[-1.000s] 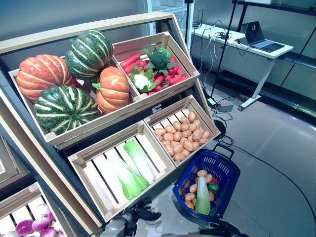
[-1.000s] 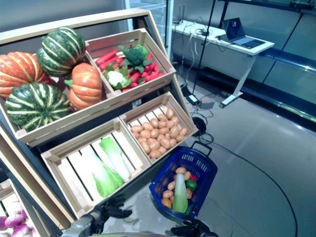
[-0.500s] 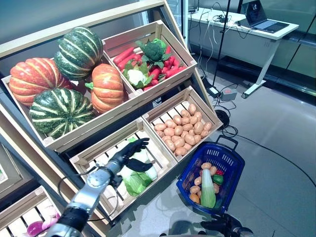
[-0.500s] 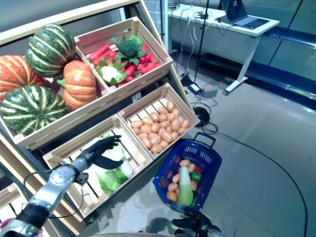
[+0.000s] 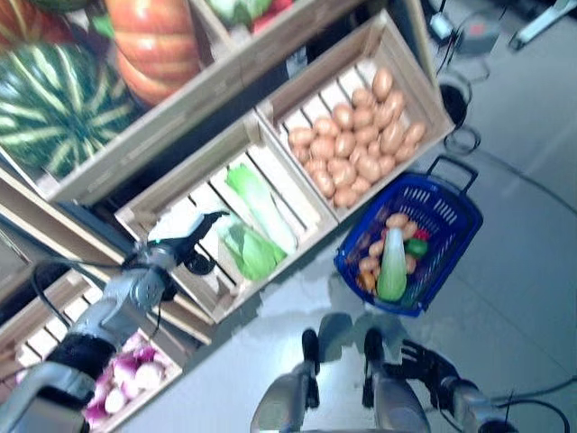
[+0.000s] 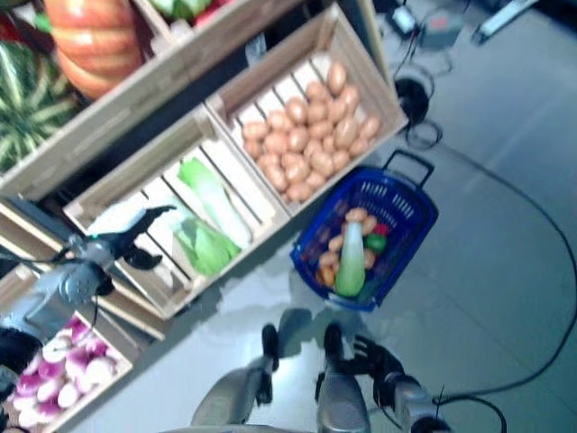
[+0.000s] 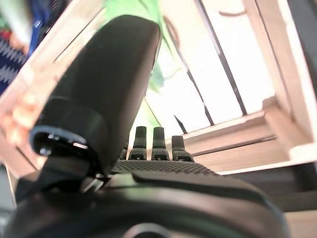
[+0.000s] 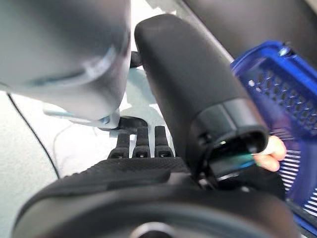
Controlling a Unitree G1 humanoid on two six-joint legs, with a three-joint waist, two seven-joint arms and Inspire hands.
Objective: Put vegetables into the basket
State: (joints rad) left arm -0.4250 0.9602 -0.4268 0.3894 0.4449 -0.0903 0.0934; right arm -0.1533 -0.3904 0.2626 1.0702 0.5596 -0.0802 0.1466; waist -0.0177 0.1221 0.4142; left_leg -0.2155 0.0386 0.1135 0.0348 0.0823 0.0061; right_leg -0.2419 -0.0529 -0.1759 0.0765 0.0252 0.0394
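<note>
Shelf stand (image 5: 180, 117): we see a slanted wooden rack of crates, with a striped green pumpkin (image 5: 50, 104) and an orange pumpkin (image 5: 158, 45) in its upper tier.
Potato crate (image 5: 424, 99): it sits in the lower tier on the right and is heaped with brown potatoes (image 5: 361, 135).
Cabbage crate (image 5: 171, 185): it sits just left of the potato crate; two green cabbages (image 5: 252, 225) lie on its slats near the front corner.
Basket (image 5: 446, 203): a blue basket stands on the floor below the potato crate, its black handle up. In it we make out a pale green cabbage, potatoes, and something green and something red.
Onion crate (image 6: 54, 383): lowest on the left, it holds purple and white onions.
Left robot hand (image 5: 194, 236): it reaches into the cabbage crate beside the cabbages, fingers straight and apart, thumb spread. We see nothing held; contact with a cabbage we cannot tell.
Right robot hand (image 5: 416, 361): it hangs low above the floor, near the basket and apart from it, fingers relaxed, holding nothing.
</note>
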